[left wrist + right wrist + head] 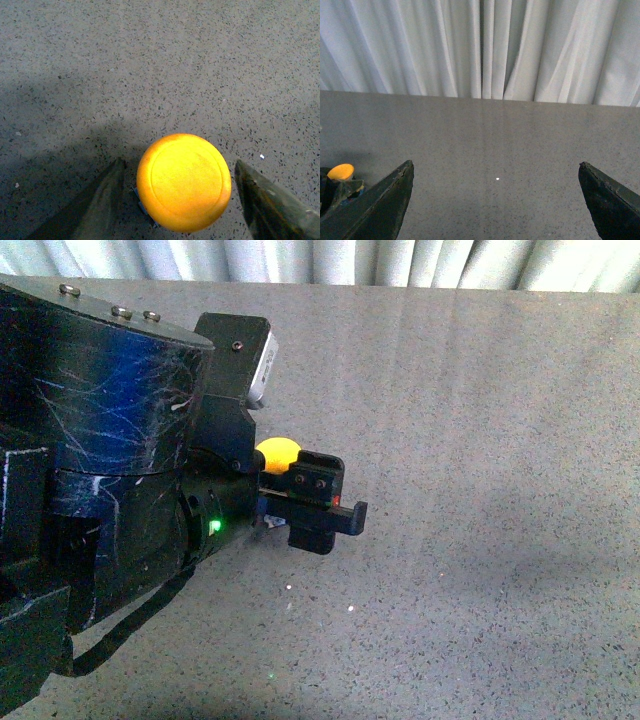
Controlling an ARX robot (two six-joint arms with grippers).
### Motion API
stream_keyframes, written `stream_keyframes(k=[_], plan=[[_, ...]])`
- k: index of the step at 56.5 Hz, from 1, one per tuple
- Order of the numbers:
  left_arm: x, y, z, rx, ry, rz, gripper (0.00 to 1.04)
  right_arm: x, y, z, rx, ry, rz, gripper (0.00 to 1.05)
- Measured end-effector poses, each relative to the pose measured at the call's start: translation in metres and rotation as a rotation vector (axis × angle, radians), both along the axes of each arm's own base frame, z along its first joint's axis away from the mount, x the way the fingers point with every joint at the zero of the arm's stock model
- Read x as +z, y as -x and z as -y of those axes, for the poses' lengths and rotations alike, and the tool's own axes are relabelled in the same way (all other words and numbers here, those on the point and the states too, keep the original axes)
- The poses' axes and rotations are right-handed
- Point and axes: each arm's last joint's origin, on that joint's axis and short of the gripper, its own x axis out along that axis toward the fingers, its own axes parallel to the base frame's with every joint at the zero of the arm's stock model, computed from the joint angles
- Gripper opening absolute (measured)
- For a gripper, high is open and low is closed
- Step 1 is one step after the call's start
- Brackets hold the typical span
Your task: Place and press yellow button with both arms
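Observation:
The yellow button (184,181) stands on the grey speckled table. In the left wrist view I see its round dome from above, with a bit of its base at the edge. My left gripper (179,161) is open, one finger (102,200) on each side of the dome, not touching it. In the front view the black left arm (110,450) fills the left side with a green light on, and the dome (278,453) peeks out behind the gripper (315,502). My right gripper (495,164) is open and empty, well off to the side; the button (341,172) shows far away in its view.
The grey table (480,440) stretches to the right and back. White curtains (480,45) hang behind its far edge. A black cable (130,625) runs from the left arm near the table's front.

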Motion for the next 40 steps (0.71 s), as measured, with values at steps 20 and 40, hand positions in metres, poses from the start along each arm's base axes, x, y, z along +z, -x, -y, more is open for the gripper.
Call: stream_keyframes(k=[20,40], plan=[[0.033,0.020,-0.026,-0.006,0.032,0.054,0.96,0.000,0.000,0.000,0.000,0.000,0.000,0.96],[0.085,0.047,-0.127,0.296,0.071,0.320,0.84,0.000,0.000,0.000,0.001,0.000,0.000,0.96]])
